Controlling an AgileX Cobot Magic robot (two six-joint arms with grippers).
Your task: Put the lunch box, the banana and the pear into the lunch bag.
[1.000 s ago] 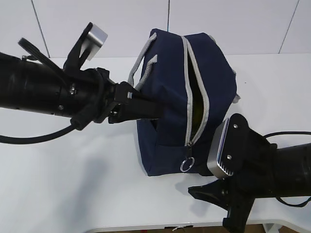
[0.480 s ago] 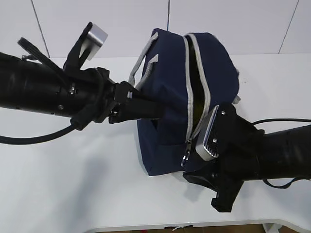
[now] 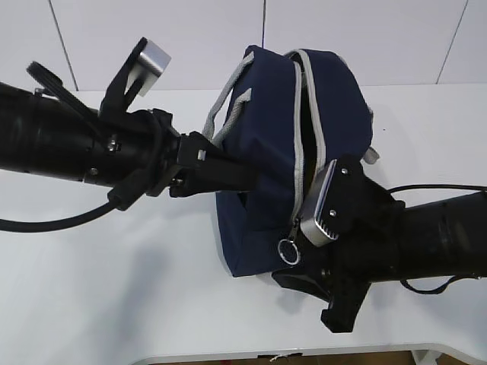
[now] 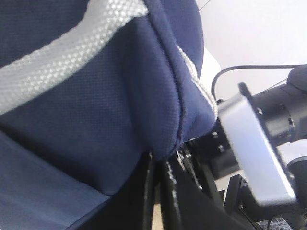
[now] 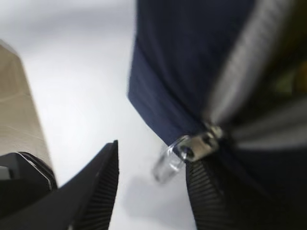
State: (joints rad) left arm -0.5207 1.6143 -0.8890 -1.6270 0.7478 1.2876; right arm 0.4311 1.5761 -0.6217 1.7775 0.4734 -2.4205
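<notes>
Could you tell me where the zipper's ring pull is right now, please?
In the exterior view the ring pull hangs at the near, lower end of the lunch bag zipper, right of centre, between the open fingers of the right pincer.

Navy lunch bag (image 3: 262, 190) on white table (image 3: 114, 281)

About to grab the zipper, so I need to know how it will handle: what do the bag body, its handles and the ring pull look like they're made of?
The lunch bag body looks like matte navy woven fabric; a fine weave grain shows in the left wrist view. The handles look like grey webbing with a coarse woven pattern. The ring pull looks like shiny metal, judging by its silvery glint, though the close view is blurred.
</notes>
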